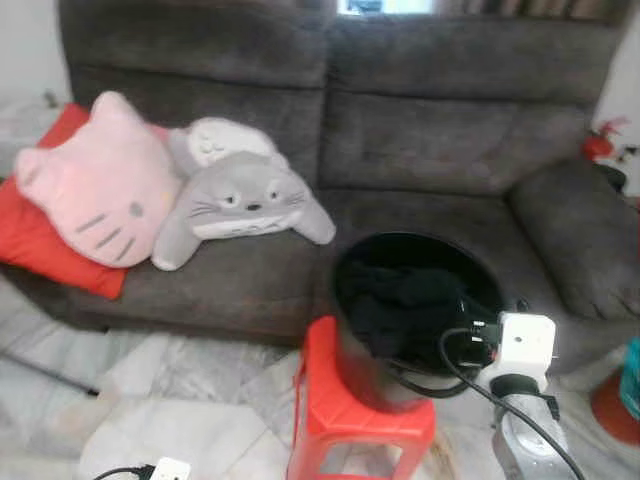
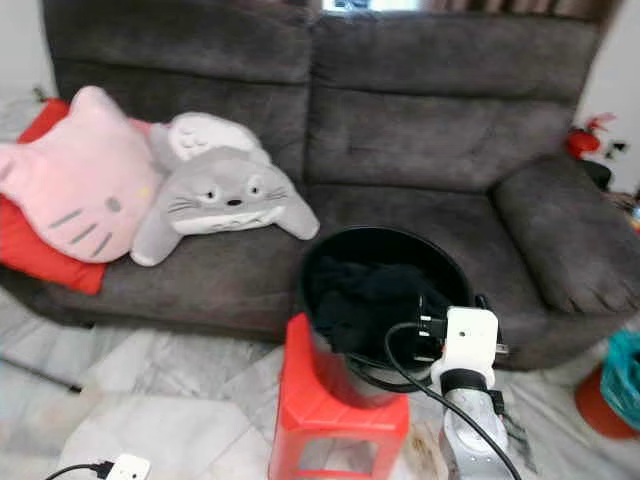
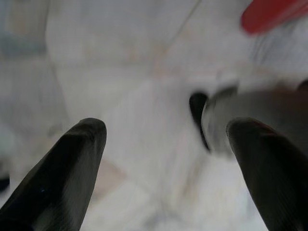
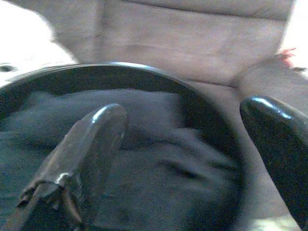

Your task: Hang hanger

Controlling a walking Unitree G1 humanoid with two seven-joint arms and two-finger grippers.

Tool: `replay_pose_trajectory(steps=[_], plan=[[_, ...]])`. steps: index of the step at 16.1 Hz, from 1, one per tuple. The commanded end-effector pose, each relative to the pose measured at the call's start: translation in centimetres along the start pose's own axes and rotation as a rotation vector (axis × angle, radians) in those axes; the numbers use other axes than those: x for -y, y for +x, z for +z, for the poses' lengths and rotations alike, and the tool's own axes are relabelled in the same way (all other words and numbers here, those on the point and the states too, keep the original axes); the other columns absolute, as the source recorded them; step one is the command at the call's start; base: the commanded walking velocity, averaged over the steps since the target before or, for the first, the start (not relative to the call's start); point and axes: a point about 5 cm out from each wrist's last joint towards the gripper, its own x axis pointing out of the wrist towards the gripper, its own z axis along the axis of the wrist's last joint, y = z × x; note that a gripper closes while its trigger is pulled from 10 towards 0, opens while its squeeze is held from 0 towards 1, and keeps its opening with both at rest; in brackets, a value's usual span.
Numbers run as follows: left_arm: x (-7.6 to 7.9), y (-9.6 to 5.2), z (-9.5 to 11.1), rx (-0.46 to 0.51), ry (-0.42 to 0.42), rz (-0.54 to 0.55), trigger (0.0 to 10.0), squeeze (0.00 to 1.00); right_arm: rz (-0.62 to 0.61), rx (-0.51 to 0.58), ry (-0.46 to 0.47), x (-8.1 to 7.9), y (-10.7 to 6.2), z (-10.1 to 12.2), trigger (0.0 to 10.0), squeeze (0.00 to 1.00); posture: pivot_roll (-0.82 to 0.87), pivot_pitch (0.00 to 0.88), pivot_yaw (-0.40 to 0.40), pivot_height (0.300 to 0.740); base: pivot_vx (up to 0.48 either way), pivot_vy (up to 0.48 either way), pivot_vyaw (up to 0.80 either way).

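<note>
A black bucket [image 1: 345,262] stands on a red plastic stool [image 1: 335,400] in front of the sofa. Dark clothing [image 1: 400,300] lies bunched inside it. My right gripper [image 1: 468,347] reaches over the bucket's near right rim; in the right wrist view it [image 4: 185,113] is open, its fingers spread just above the dark clothing [image 4: 159,159] with nothing between them. My left gripper [image 3: 166,130] is open and hangs low over the pale floor at the left. I see no hanger in any view.
A grey sofa [image 1: 440,140] fills the back, with a pink cat cushion [image 1: 95,185], a grey plush toy [image 1: 240,205] and a red cushion [image 1: 35,240] on its left seat. White marble floor [image 1: 170,390] lies at the left. A teal-and-orange object [image 2: 612,385] stands at the right edge.
</note>
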Motion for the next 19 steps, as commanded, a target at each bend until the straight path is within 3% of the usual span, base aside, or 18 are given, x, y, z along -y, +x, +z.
replay_pose_trajectory(steps=[1, 8, 10, 11, 15, 19], plan=[[-0.1, -0.3, -1.5, -0.050, -0.016, 0.000, 10.0, 0.00, -0.016, 0.011, 0.000, 0.2, -0.1, 0.4, 10.0, 0.00, -0.09, 0.000, -0.042, 0.740, 0.000, 0.000, 0.00], [-0.1, -0.3, -1.4, -0.051, -0.015, 0.004, 10.0, 0.00, -0.166, -0.040, 0.088, 2.3, 0.5, 0.8, 10.0, 0.00, -0.10, 0.000, -0.040, 0.740, 0.000, 0.000, 0.00], [-0.2, -0.3, -1.4, -0.050, -0.011, 0.010, 10.0, 0.00, -0.231, -0.032, 0.063, 3.1, 0.0, 1.3, 10.0, 0.00, -0.10, 0.000, -0.039, 0.740, 0.000, 0.000, 0.00], [-0.3, -0.3, -1.3, -0.050, -0.009, 0.012, 10.0, 0.00, -0.284, -0.059, 0.106, 3.3, -0.9, 1.0, 10.0, 0.00, -0.11, 0.000, -0.039, 0.740, 0.000, 0.000, 0.00], [-0.3, -0.3, -1.4, -0.053, -0.005, 0.013, 10.0, 0.00, -0.200, -0.211, 0.084, 1.6, -2.8, -1.2, 10.0, 0.00, -0.10, 0.000, -0.038, 0.740, 0.000, 0.000, 0.00], [-0.3, -0.3, -1.4, -0.054, -0.009, 0.018, 10.0, 0.00, -0.164, -0.264, 0.076, 1.6, -1.8, -1.4, 10.0, 0.00, -0.10, 0.000, -0.040, 0.740, 0.000, 0.000, 0.00]])
